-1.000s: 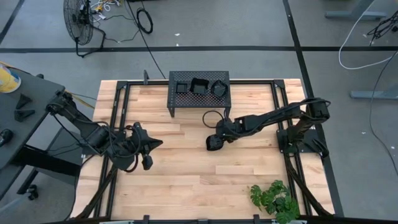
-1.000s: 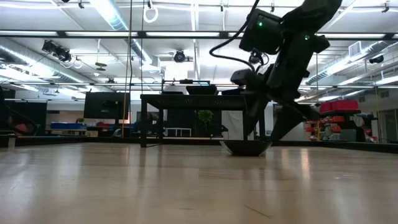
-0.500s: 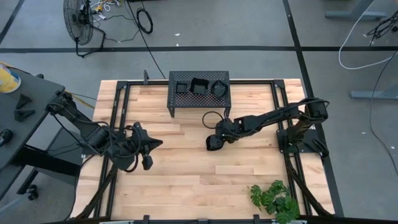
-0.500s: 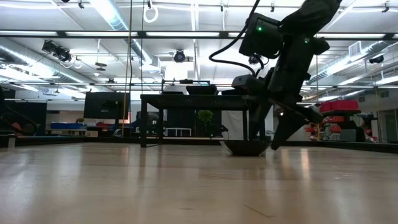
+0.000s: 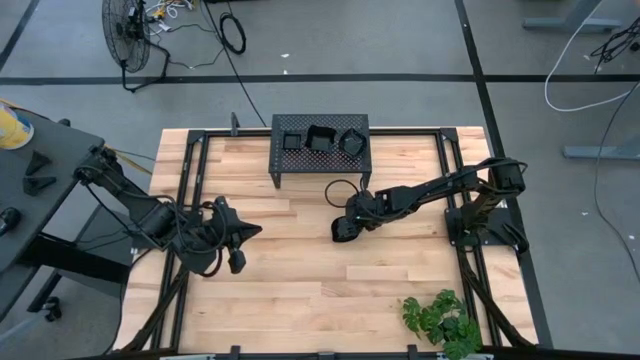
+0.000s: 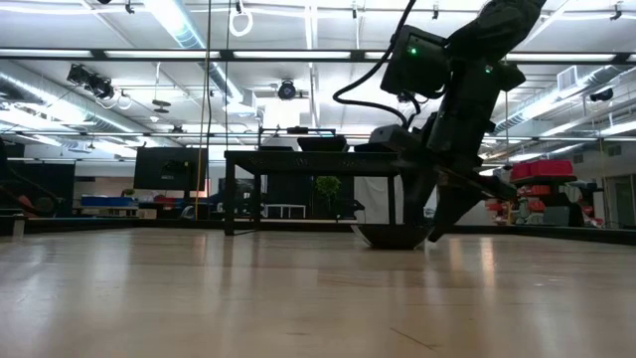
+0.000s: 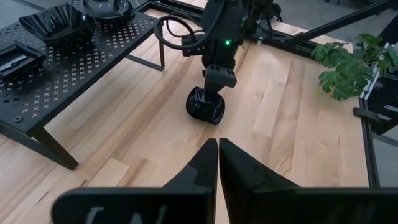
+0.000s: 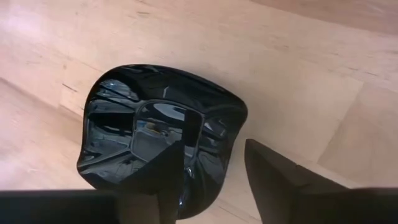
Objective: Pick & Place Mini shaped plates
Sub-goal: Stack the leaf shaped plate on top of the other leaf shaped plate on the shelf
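Four small glossy black dishes are on view: three sit in a row on the black perforated stand (image 5: 320, 150) at the far edge of the wooden table (image 5: 300, 300), and a fourth, a rounded plate (image 5: 342, 230), lies on the bare boards near the middle, just in front of the stand. On the stand, a square plate (image 5: 292, 141) is at the left, a deeper angular plate (image 5: 321, 137) is in the centre and a wavy-edged plate (image 5: 352, 142) is at the right. Reaching in from the right side of the table, the right gripper (image 8: 211, 171) is down at the rounded plate's near rim, its fingers spread with one finger (image 8: 168, 174) over the glossy inside and the other outside the rim on the wood; whether the fingers actually press on the rim is hard to tell from here, and the plate appears to rest flat on the table. Across the table, the left gripper (image 5: 237, 238) hangs high over the boards at the left, well apart from the plate, its two fingers pressed together with nothing between them. A green leafy plant (image 5: 440, 320) stands at the table's near right corner.
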`<state>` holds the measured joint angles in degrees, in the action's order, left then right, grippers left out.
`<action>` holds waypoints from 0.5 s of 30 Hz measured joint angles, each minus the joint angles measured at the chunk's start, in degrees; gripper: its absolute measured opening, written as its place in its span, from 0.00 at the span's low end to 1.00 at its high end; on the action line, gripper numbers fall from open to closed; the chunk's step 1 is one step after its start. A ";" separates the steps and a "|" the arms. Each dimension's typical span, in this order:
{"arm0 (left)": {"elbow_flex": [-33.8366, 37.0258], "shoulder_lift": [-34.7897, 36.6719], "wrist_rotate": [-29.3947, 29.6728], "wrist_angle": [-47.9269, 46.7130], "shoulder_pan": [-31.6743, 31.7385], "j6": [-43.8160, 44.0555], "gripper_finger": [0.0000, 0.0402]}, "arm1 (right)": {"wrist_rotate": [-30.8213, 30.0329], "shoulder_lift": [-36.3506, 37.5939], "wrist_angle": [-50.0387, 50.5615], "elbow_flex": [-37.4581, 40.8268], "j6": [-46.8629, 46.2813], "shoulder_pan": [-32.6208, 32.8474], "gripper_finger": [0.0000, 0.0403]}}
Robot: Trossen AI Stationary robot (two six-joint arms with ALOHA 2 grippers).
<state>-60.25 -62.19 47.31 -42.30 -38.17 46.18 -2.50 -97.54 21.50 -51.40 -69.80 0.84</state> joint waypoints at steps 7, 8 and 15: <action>0.00 0.00 0.01 0.02 0.00 0.12 0.05 | -0.02 0.00 0.02 0.00 -0.26 0.00 0.30; 0.00 0.00 0.00 0.02 0.00 0.12 0.05 | 0.00 0.00 0.02 0.00 -0.26 0.00 0.29; 0.00 0.00 0.00 0.02 0.00 0.15 0.05 | -0.02 0.00 0.02 0.00 -0.26 0.00 0.20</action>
<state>-60.25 -62.19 47.31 -42.28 -38.17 46.33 -2.52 -97.54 21.52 -51.40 -70.06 0.84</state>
